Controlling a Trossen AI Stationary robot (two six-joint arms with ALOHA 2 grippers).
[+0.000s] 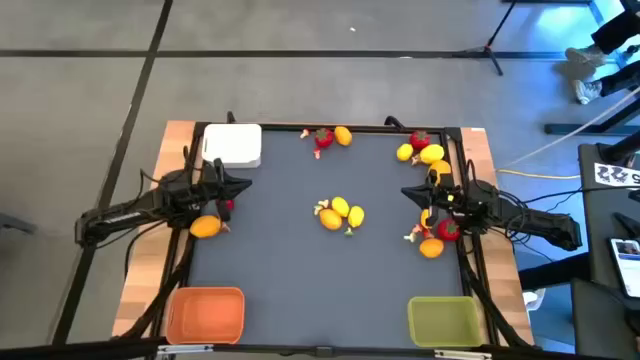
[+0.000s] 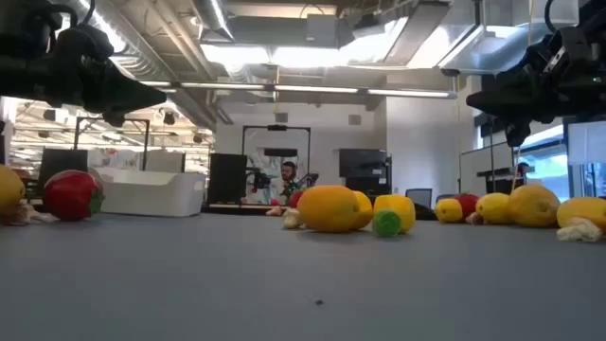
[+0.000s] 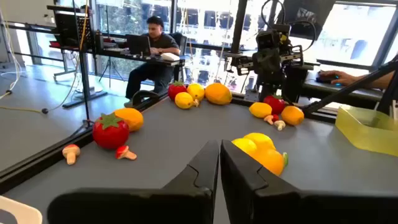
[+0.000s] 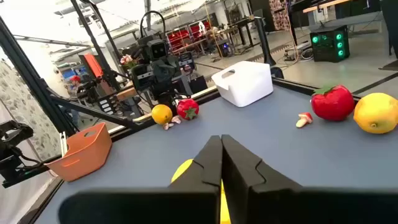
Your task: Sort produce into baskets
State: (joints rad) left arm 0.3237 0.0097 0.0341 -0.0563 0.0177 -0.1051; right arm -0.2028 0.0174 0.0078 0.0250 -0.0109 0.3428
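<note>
Across the grey surface (image 1: 300, 260) your fruit lies loose, lemons (image 1: 341, 212) mid-surface, while white (image 1: 233, 146), orange (image 1: 206, 312) and green (image 1: 442, 320) baskets look empty. Left pincer (image 1: 243, 185) and right pincer (image 1: 408, 192) hover closed, holding nothing. Sorting seems barely started; you'd next open one over a nearby fruit.

No words, brand names or numbers can be read anywhere. The only sign-like thing is a white card with black block markings (image 1: 617, 175) at the right edge of the high view, on dark equipment beside the desk; its marks are too small and blurred to make out. The white basket (image 1: 233, 145), the orange basket (image 1: 205, 312) and the olive-green basket (image 1: 442, 320) carry no legible labels, and the screens in the room behind show nothing readable.
</note>
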